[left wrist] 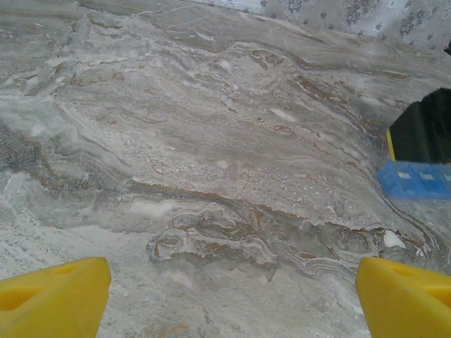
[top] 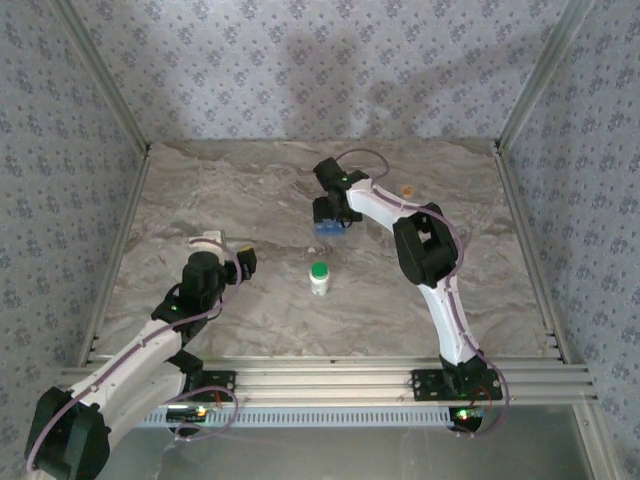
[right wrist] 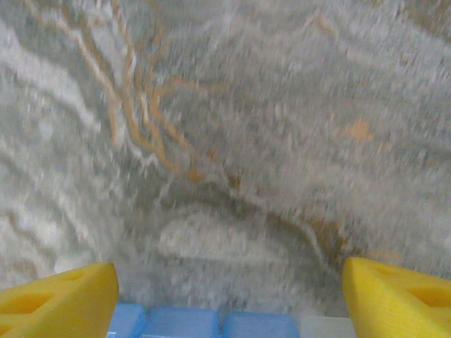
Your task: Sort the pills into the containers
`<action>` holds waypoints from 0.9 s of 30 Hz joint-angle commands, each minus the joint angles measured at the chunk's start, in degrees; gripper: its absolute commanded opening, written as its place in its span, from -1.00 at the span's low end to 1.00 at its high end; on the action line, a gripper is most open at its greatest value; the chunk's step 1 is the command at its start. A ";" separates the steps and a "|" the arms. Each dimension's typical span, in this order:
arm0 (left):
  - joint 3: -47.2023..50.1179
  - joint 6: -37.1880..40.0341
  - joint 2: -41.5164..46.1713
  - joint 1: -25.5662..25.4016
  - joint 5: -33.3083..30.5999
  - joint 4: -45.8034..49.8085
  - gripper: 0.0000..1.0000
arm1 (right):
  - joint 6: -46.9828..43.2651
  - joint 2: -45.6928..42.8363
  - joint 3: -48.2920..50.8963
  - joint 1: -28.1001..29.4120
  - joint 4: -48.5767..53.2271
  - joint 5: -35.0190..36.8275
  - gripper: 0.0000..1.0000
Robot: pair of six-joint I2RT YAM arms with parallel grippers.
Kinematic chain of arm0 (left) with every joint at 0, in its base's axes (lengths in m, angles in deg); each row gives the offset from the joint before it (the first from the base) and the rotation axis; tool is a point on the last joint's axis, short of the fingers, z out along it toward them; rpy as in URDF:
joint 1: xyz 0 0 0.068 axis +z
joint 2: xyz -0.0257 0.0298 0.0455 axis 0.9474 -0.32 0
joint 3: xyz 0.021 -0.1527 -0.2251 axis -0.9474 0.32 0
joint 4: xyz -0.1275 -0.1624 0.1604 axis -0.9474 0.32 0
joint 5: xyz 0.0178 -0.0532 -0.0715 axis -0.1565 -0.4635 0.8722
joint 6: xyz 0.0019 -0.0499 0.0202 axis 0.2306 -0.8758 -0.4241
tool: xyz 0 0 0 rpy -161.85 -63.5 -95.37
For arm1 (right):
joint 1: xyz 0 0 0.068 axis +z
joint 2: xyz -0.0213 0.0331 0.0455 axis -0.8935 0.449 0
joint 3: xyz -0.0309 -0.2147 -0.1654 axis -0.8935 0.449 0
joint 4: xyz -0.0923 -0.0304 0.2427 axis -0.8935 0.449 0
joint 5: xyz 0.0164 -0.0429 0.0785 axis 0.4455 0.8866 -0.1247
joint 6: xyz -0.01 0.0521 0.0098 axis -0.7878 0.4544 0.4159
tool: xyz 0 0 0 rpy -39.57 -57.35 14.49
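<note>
A blue pill organizer [top: 328,229] lies at the middle back of the marble table. My right gripper [top: 331,212] hovers right over it, open. In the right wrist view the organizer's blue lids [right wrist: 204,326] sit between the wide-apart yellow fingers [right wrist: 60,299] at the bottom edge, with nothing gripped. A white bottle with a green cap [top: 319,277] stands in front of the organizer. A small orange pill [top: 407,190] lies just behind the right arm. My left gripper [top: 241,260] is open over bare table, left of the bottle. The organizer [left wrist: 416,180] shows at the right edge of the left wrist view.
Metal frame rails [top: 120,110] and patterned walls enclose the table on three sides. The right arm's white forearm [top: 428,245] stretches across the right middle. The right gripper's black body [left wrist: 425,132] stands above the organizer in the left wrist view.
</note>
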 commanded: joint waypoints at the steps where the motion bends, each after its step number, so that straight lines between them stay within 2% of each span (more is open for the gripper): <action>1: 0.21 -0.44 0.43 0.24 0.03 -0.52 0.80 | 0.43 -4.37 2.16 0.39 -2.74 -1.36 0.69; 9: 0.04 2.31 -2.06 0.24 2.28 -3.94 0.77 | -4.52 -10.21 0.83 -0.02 -0.97 -2.88 0.72; 14: -2.42 5.76 -5.65 0.16 6.83 -6.43 0.73 | -4.61 -17.34 8.81 -2.31 -2.75 -5.09 0.69; 20: -10.41 6.05 -11.80 0.22 6.96 -3.26 0.73 | -7.97 -24.35 20.42 -8.23 -6.23 -14.48 0.60; 24: -14.95 6.76 -18.01 0.24 8.09 -2.40 0.71 | -11.21 -23.21 22.10 -12.11 -5.60 -19.53 0.55; 27: -20.59 8.06 -23.32 0.24 9.42 1.87 0.69 | -12.61 -21.40 21.77 -13.49 -4.97 -22.33 0.49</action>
